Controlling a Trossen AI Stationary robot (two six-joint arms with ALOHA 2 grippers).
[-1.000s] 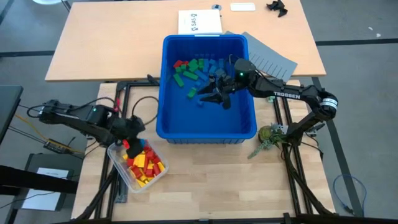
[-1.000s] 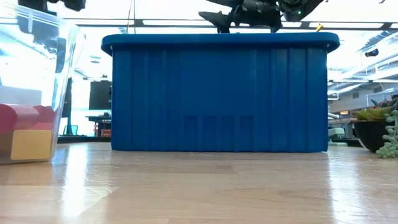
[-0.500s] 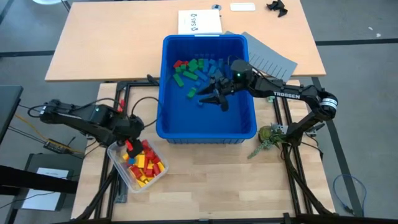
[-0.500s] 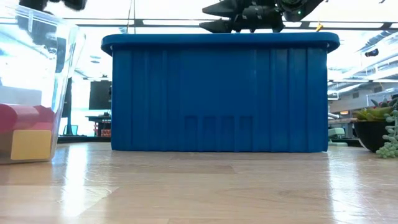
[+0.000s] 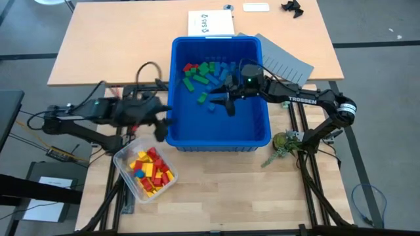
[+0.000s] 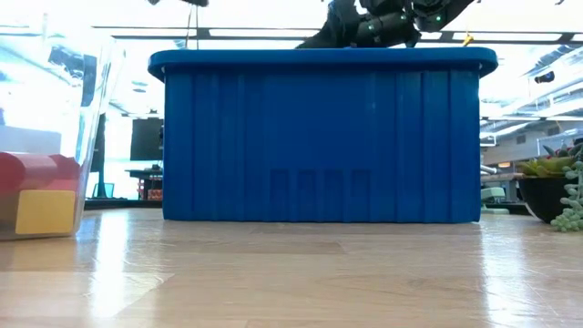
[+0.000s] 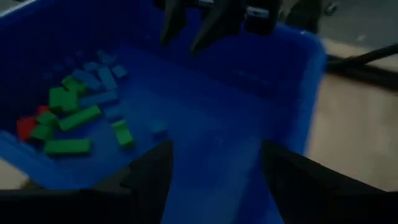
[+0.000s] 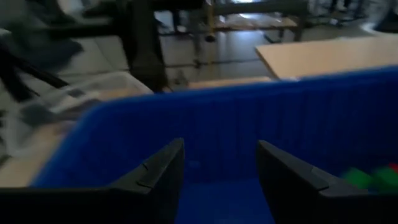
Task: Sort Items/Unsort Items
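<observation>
Green, red and blue blocks (image 5: pixel 203 75) lie on the floor of the large blue bin (image 5: pixel 262 124), heaped toward its far left corner; the left wrist view shows them too (image 7: pixel 68 121). Red and yellow blocks (image 5: pixel 149 172) fill a clear tub (image 5: pixel 125 164) on the table, near and left of the bin. My left gripper (image 5: pixel 162 123) hangs open at the bin's left wall, with nothing between its fingers (image 7: pixel 214 158). My right gripper (image 5: pixel 218 101) hovers open over the bin's middle, above the blocks, also with nothing in it (image 8: pixel 217 158).
Grey slotted sheets (image 5: pixel 283 60) lie behind the bin's far right corner and a white sheet (image 5: pixel 210 23) lies behind the bin. A small potted plant (image 5: pixel 285 141) stands to the bin's right. The bin's tall walls (image 6: pixel 319 137) ring the blocks.
My left gripper has risen from over the clear tub, swung toward the bin's left wall and tipped up from pointing steeply down. A blue block that was at its fingertips stays behind in the tub. My right gripper has rolled a little, staying over the bin.
</observation>
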